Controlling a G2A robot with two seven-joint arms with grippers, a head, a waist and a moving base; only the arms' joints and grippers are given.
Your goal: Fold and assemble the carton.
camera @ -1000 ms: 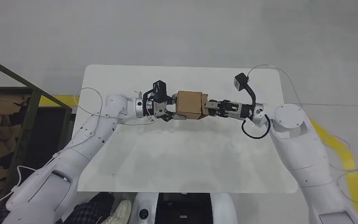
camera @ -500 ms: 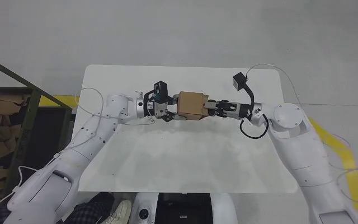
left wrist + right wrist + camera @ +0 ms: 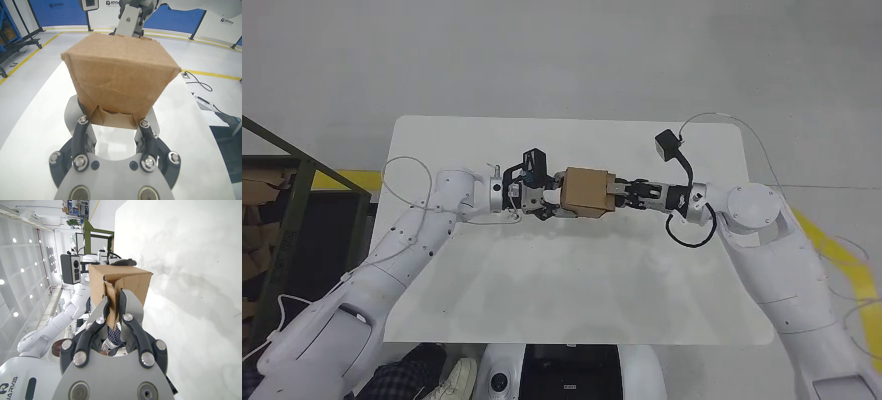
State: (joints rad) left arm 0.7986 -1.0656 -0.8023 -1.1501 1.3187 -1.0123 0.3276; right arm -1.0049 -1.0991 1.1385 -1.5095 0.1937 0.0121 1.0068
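Carton (image 3: 587, 192) nudged rightward; left claw (image 3: 550, 201), right claw (image 3: 614, 195) gripping.

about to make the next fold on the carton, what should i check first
1. Grip of right gripper: ok, it pinches a flap at one end of the carton.
2. Grip of left gripper: ok, its fingers flank the opposite end, touching it.
3. End at the right gripper closed: not ok, it gapes, with ragged edges.
4. Walls squared: ok, the body looks boxed.
5. Carton resting on the table or lifted: lifted.
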